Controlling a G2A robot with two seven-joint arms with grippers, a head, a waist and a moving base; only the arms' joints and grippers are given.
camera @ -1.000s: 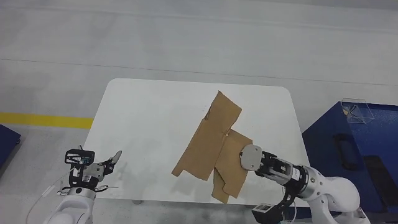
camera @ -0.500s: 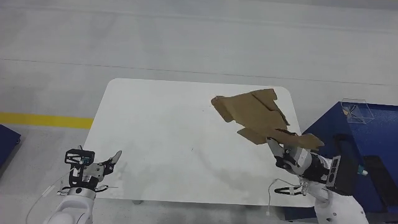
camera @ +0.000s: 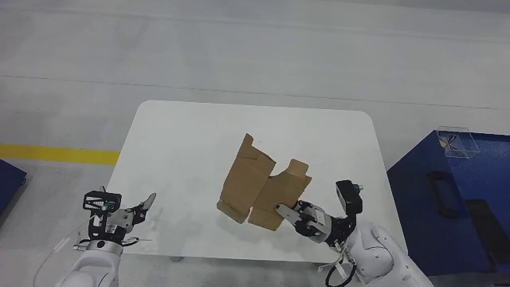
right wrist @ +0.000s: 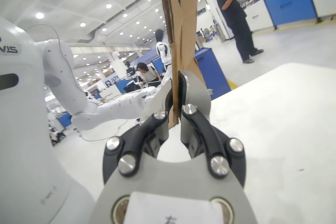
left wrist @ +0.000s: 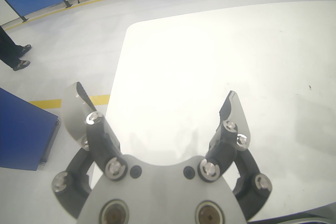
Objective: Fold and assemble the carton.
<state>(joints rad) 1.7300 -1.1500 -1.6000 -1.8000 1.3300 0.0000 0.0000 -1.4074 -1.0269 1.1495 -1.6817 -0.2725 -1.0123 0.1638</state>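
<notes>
Over at the near left corner, the left fingers [camera: 145,206] had not budged through any of it: they hung spread wide, holding nothing, just over the edge of the white counter [camera: 191,139]. All the action was with the brown carton [camera: 256,182]. A second earlier it had been held up in the right fingers over the middle and right of the counter. Half a second later it was still up in the air, swung out past the right edge. Now it had come back in over the near middle, standing up on edge rather than lying down, its flaps loose and its panels still pressed together as a flat blank. I could not tell whether its lowest corner touched the surface. The right fingers [camera: 288,211] were closed tight on its near right edge, the cardboard pinched between the two pads, and from the wrist the sheet rose straight up out of the grip. To my eye the swing was a way of getting the blank turned toward the idle arm. No fold had been made yet, and opening the panels would likely need that second grip. To the right, the blue cabinet [camera: 466,207] stood well clear of the carton again.
</notes>
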